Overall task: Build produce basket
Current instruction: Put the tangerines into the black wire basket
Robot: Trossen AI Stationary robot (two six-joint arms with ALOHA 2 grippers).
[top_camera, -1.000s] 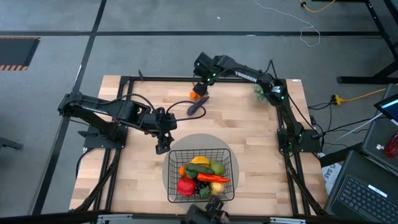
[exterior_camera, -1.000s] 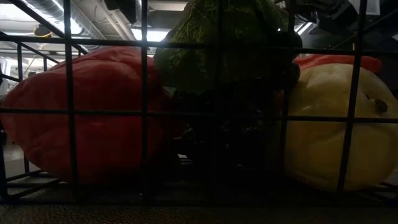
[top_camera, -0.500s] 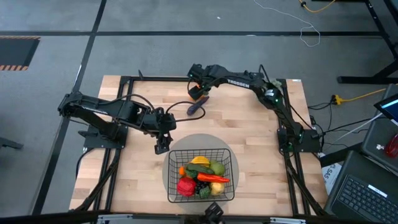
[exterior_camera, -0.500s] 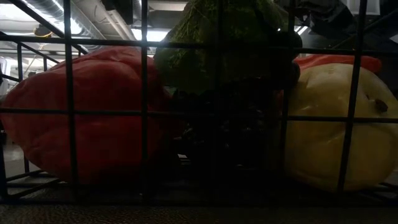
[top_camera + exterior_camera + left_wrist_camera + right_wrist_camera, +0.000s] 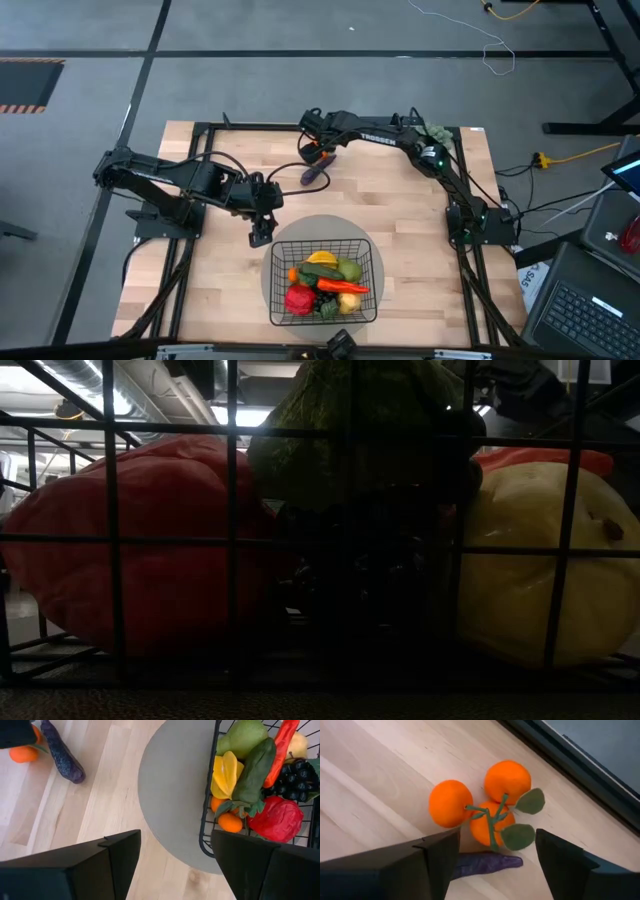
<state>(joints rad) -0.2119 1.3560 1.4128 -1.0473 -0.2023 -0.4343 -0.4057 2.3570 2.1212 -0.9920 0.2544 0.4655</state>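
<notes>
Oranges (image 5: pixel 482 802) beside eggplant (image 5: pixel 482 865), R pincer (image 5: pixel 492 860) open above, L pincer (image 5: pixel 172 865) open, empty.

A light wooden table (image 5: pixel 220 290) with a black metal frame stands on a grey floor (image 5: pixel 300 80) crossed by dark seams. A white cable (image 5: pixel 470 40) trails over the floor at the far side, and a yellow cable (image 5: pixel 580 155) runs along it on the right beside a dark stand leg (image 5: pixel 590 125). A laptop keyboard (image 5: pixel 590 315) sits at the lower right corner. An orange-and-black striped patch (image 5: pixel 25 85) marks the floor at far left. Overhead, ceiling ducts (image 5: pixel 150 385) and a bright ceiling light (image 5: pixel 250 415) show.
</notes>
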